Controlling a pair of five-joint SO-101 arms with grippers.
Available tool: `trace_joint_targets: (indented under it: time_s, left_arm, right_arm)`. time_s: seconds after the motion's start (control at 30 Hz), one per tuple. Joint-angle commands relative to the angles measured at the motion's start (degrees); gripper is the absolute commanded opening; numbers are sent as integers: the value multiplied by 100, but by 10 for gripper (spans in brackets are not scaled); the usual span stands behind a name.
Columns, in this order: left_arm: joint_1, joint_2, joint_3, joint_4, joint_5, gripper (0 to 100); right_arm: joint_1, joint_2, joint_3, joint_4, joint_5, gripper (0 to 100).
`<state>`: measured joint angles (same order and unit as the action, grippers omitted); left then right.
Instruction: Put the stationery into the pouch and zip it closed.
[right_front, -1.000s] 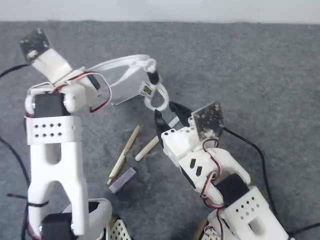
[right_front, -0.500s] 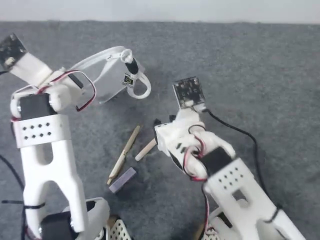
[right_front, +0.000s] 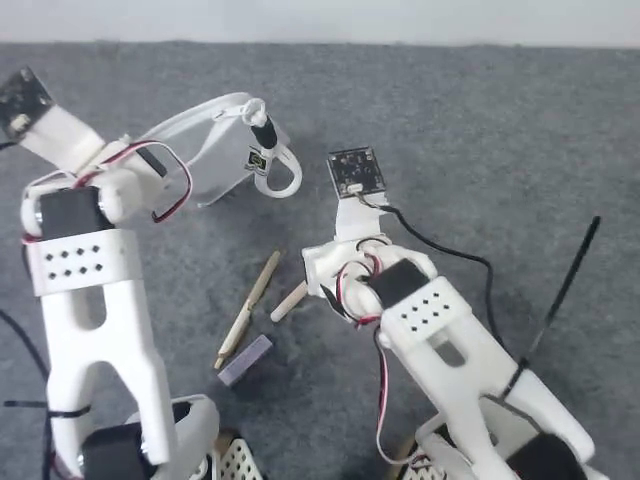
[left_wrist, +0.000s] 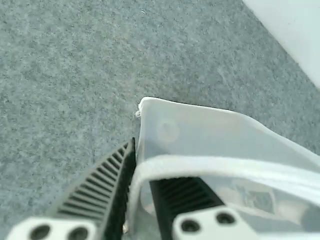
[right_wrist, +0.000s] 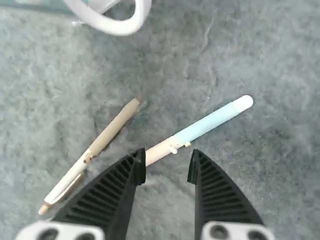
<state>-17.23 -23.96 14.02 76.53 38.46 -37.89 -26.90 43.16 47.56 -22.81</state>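
My left gripper (left_wrist: 142, 186) is shut on the white zipper rim of the clear pouch (left_wrist: 210, 135), holding the pouch (right_front: 225, 160) up at the back left with its mouth open. A white loop strap (right_front: 282, 178) hangs from the pouch. On the carpet lie a long beige pen (right_front: 250, 305), a short white and light-blue pen (right_front: 291, 299) and a purple eraser (right_front: 245, 360). My right gripper (right_wrist: 165, 167) is open, pointing down just over the pale pink part of the short pen (right_wrist: 200, 130). The beige pen (right_wrist: 100, 145) lies beside it.
Grey carpet (right_front: 500, 130) covers the table, with open room to the right and at the back. A black cable (right_front: 560, 300) trails from the right arm. The left arm's white column (right_front: 95, 320) stands close to the eraser.
The left arm pulled the pouch left. The right arm moved down, bringing its open gripper over the short pen.
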Motion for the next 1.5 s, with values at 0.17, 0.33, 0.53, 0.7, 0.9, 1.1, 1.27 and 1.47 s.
trace_joint_targets:
  time_s: [0.17, 0.33, 0.53, 0.7, 0.9, 1.1, 1.27, 1.47]
  left_arm:
    - [-53, 0, -48, -185, 88, 12]
    - [-62, 0, -40, -185, 88, 12]
    - [-62, 0, -40, -185, 88, 12]
    - [-62, 0, -31, -185, 88, 12]
    - [-62, 0, -31, -185, 79, 12]
    - [-62, 0, -22, -185, 79, 12]
    - [-62, 0, -22, -185, 79, 12]
    - [-62, 0, -22, -185, 70, 12]
  right_arm:
    - [259, 892, -879, -75, -334, 134]
    - [312, 1640, -1284, -84, -343, 134]
    - [637, 2501, -1881, -31, -501, 132]
    - [699, 3196, -2303, -22, -589, 131]
    - [708, 3820, -2787, 374, -598, 131]
    - [796, 4541, -3604, 1121, -624, 131]
    - [954, 5138, -4053, 1156, -624, 130]
    - [971, 5332, -4255, 1490, -624, 127]
